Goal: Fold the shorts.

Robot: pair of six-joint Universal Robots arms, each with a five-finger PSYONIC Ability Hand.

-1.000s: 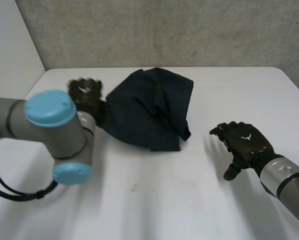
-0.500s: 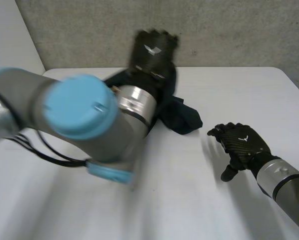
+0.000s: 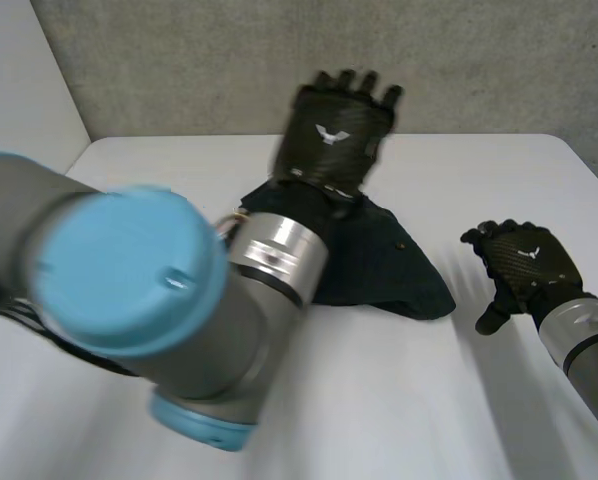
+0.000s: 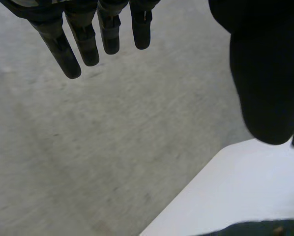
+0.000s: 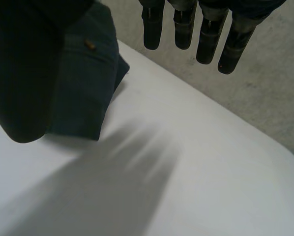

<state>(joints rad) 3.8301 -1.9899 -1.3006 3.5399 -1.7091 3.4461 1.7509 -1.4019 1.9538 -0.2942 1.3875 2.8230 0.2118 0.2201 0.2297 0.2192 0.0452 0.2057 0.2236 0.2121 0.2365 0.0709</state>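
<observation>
Compared with half a second ago, the left hand (image 3: 334, 135) has shifted slightly toward the right hand's side. The shorts (image 3: 384, 265) now spread further over the table (image 3: 449, 410), and their near corner reaches closer to the right hand (image 3: 527, 265), which has moved outward. Left hand: fingers (image 4: 58, 46) straight and slightly parted, thumb apart, nothing held; a rough grey wall (image 4: 112, 147) lies beyond the fingertips. Right hand: fingers (image 5: 225, 46) straight, loosely spread, nothing held. The shorts lie on the table behind the left fingertips, under that wrist, and beyond the right thumb, apart from it. Material: dark blue-black matt cloth, lying mostly flat with soft creases and a pointed near corner. A small round coppery stud (image 5: 89, 44) sits near one edge. The table is smooth and white with rounded corners.
</observation>
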